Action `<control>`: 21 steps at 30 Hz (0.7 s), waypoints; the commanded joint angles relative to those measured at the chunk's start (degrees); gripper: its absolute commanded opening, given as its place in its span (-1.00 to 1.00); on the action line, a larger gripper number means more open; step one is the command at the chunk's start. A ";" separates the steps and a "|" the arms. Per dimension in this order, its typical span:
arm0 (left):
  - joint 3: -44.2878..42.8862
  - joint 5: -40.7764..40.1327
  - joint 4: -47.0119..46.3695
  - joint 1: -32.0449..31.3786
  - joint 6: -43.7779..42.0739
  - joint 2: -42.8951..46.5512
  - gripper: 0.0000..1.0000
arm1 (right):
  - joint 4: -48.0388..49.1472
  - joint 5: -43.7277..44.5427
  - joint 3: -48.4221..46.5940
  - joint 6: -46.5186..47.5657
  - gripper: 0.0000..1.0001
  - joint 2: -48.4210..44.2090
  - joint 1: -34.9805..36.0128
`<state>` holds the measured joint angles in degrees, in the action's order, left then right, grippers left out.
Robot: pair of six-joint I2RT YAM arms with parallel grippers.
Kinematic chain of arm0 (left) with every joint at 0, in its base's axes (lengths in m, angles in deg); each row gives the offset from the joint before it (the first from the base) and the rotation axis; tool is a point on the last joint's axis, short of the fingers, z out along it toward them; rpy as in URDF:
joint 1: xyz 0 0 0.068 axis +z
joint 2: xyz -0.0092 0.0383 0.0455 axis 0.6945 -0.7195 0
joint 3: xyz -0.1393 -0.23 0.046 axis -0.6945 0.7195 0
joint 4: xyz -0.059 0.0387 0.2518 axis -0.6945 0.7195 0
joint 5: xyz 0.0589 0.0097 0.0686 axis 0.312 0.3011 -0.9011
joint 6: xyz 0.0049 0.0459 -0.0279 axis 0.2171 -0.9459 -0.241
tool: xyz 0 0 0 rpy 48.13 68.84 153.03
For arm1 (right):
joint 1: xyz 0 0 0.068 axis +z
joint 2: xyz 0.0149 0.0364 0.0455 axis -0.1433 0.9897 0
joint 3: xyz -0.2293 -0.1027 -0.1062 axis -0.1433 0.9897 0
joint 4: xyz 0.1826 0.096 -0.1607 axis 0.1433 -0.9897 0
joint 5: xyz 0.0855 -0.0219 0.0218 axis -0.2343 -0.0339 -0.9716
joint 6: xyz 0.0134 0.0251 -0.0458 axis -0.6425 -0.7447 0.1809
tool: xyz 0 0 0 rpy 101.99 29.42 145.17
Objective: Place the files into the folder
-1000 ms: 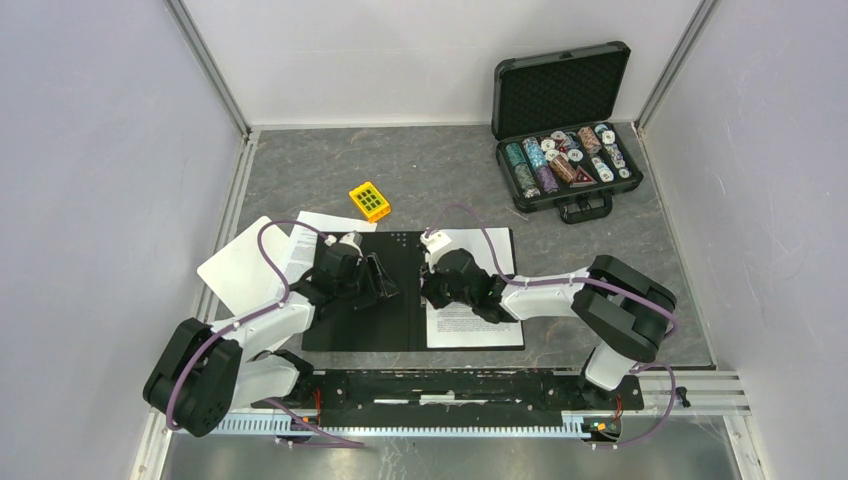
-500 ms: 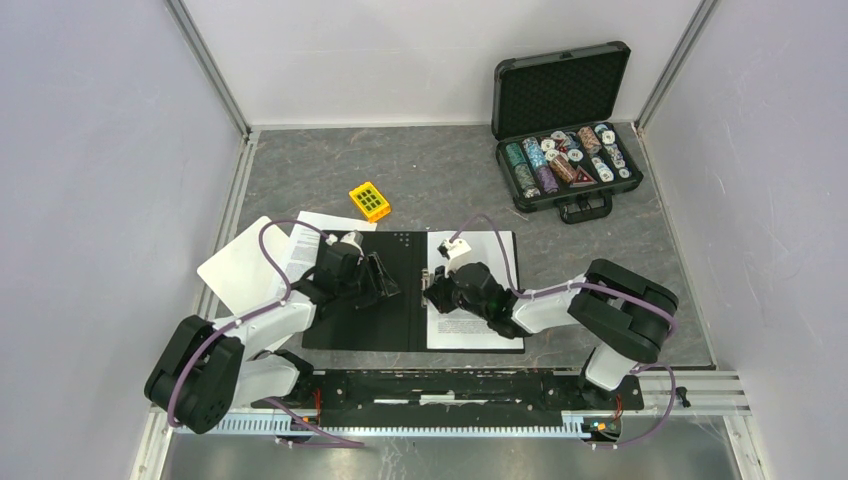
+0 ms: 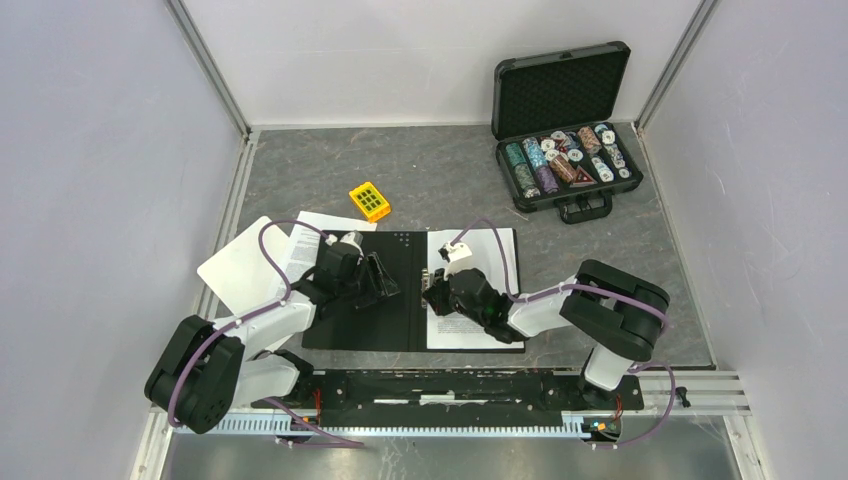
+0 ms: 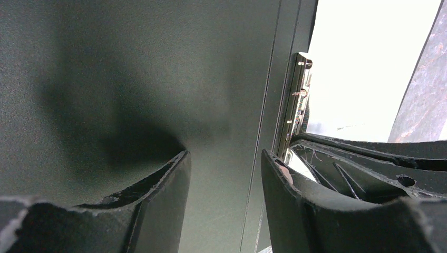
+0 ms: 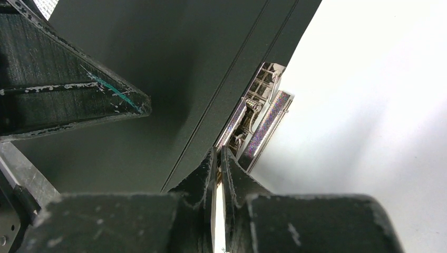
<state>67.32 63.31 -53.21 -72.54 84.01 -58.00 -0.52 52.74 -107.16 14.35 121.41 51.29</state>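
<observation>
The folder (image 3: 350, 325) lies open and flat, black inside up, also in the left wrist view (image 4: 132, 79). The files (image 3: 470, 325), white printed sheets, lie on its right half. More sheets (image 3: 305, 235) stick out from under its far left corner. My left gripper (image 3: 385, 280) is open and empty, its tips low over the left cover near the spine (image 4: 224, 158). My right gripper (image 3: 432, 290) is at the spine, shut (image 5: 218, 153) on a thin piece of the metal clip (image 5: 261, 118), beside the white sheet (image 5: 369, 105).
A white clipboard (image 3: 240, 268) lies left of the folder. A small yellow block (image 3: 370, 201) sits behind it. An open black case of poker chips (image 3: 565, 160) stands at the back right. The arms' base rail runs along the near edge.
My right gripper has shifted a little toward the near side along the spine and turned its wrist. The left arm and the folder have not moved.
</observation>
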 commanded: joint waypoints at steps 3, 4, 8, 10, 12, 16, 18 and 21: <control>2.33 -1.75 4.50 0.37 0.98 -1.18 0.19 | -21.28 1.82 2.16 2.32 -0.83 5.76 1.20; 2.40 -1.63 4.49 0.39 1.04 -1.17 0.19 | -21.10 1.75 2.25 2.09 -0.83 5.68 1.25; 2.70 -1.71 4.08 0.43 1.16 -1.18 0.19 | -18.34 1.24 3.64 0.52 -0.83 4.11 1.27; 2.79 -1.59 3.89 0.42 1.31 -1.36 0.19 | -16.83 0.63 4.08 0.02 -0.82 2.65 1.27; 2.64 -1.28 3.71 0.43 1.38 -1.41 0.19 | -16.10 0.14 3.80 0.61 -0.81 0.50 1.23; 1.34 0.12 4.13 0.40 1.38 -0.73 0.20 | -18.58 -0.46 0.91 3.40 -0.73 -3.91 1.05; -0.04 0.65 5.40 0.38 1.08 0.52 0.26 | -20.97 -0.56 -0.79 4.67 -0.66 -6.27 0.51; -3.38 -0.34 9.61 0.38 -0.51 3.13 0.45 | -23.13 -0.94 -1.88 6.41 -0.49 -9.89 -0.25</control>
<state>66.95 64.38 -52.29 -72.28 84.51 -57.17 -11.93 52.69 -107.86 16.56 115.25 51.77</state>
